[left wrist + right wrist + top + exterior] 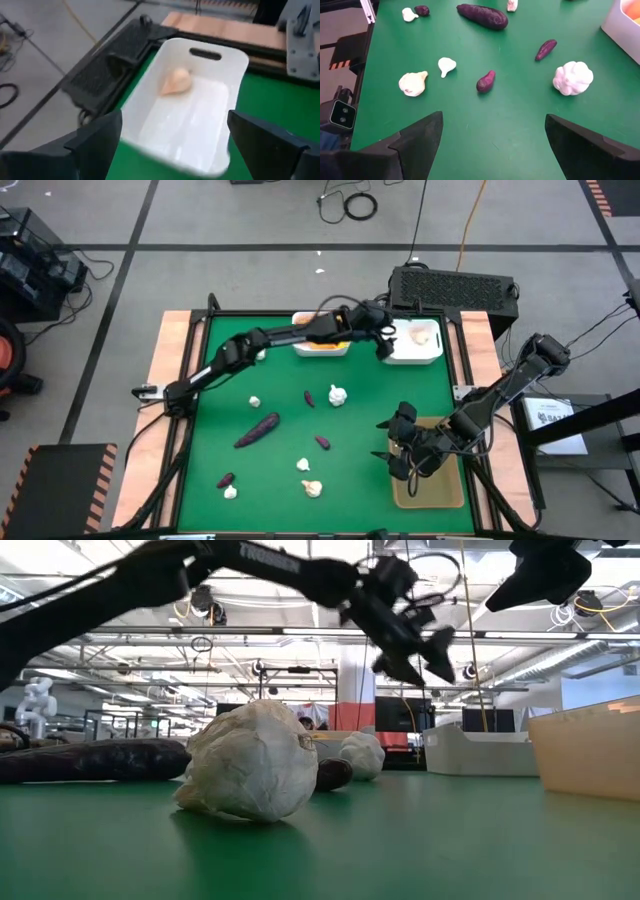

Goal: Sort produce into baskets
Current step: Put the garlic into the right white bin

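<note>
Two white bins [415, 350] hold produce already; we hover both grippers, left [383, 340] and right [392, 445], spread wide and empty, with garlic bulbs [338, 394] and purple pieces [257, 429] unsorted.

You have garlic bulbs [338, 394] and purple pieces [257, 429] scattered mid-table, one white bin [322, 348] holding orange fruit, another white bin [424, 356] holding one bulb at the far edge, and a tan tray [440, 492] in the near right corner.
</note>
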Robot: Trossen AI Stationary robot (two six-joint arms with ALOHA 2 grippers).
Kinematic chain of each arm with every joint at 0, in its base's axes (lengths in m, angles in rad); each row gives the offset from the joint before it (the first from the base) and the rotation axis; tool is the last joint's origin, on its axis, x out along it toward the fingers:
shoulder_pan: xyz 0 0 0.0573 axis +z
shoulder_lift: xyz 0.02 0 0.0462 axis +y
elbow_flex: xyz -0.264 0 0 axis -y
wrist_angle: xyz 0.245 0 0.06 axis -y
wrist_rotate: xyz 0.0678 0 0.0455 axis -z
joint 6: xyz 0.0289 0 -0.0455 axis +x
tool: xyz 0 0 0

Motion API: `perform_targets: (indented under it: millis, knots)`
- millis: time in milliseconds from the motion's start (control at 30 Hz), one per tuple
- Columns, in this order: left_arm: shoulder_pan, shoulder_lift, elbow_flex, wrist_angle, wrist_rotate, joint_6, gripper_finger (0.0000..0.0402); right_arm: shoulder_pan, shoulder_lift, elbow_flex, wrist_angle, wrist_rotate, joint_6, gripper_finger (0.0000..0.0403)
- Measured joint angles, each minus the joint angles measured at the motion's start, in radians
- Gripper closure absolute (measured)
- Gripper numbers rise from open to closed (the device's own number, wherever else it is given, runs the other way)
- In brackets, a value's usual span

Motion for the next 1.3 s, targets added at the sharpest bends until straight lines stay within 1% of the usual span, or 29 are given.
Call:
perform_targets:
  millis: [100,233,400,500,600,700,800,867,1033,1167,1300]
  knots:
    - [0.003,-0.074,0.001,-0.182,-0.006,0.054,0.0033,0.0,0.0,0.0,0.0,0.0,-0.001,0.0062]
    - [0.003,-0.179,0.0,-0.422,-0.014,0.082,0.0033,0.0,0.007,0.0,0.001,0.0,0.001,0.0062]
    - [0.005,-0.315,0.0,-0.706,-0.096,0.083,0.0034,-0.011,0.031,0.0,0.008,0.057,-0.01,0.0062]
    - [0.004,-0.384,0.0,-0.84,-0.117,0.059,0.004,-0.044,0.04,0.0,0.035,0.08,-0.051,0.0062]
    - [0.003,-0.452,-0.009,-0.925,-0.115,0.029,0.0046,-0.088,0.04,0.0,0.089,0.083,-0.126,0.0062]
    - [-0.01,-0.524,-0.063,-0.993,-0.114,0.005,0.0051,-0.128,0.04,0.0,0.156,0.083,-0.21,0.0062]
    - [-0.029,-0.624,-0.179,-1.0,-0.113,-0.027,0.0052,-0.159,0.04,0.0,0.205,0.083,-0.281,0.0062]
    - [-0.041,-0.716,-0.285,-0.981,-0.113,-0.052,0.0052,-0.179,0.04,0.0,0.217,0.083,-0.287,0.0062]
    - [-0.075,-0.98,-0.62,-0.82,-0.118,-0.152,0.0052,-0.232,0.04,0.0,0.263,0.063,-0.3,0.0062]
    - [-0.112,-1.203,-0.897,-0.67,-0.122,-0.24,0.0052,-0.276,0.068,0.0,0.369,-0.068,-0.372,0.0062]
    - [-0.168,-1.391,-1.155,-0.521,-0.132,-0.346,0.0052,-0.304,0.137,0.002,0.521,-0.211,-0.446,0.0062]
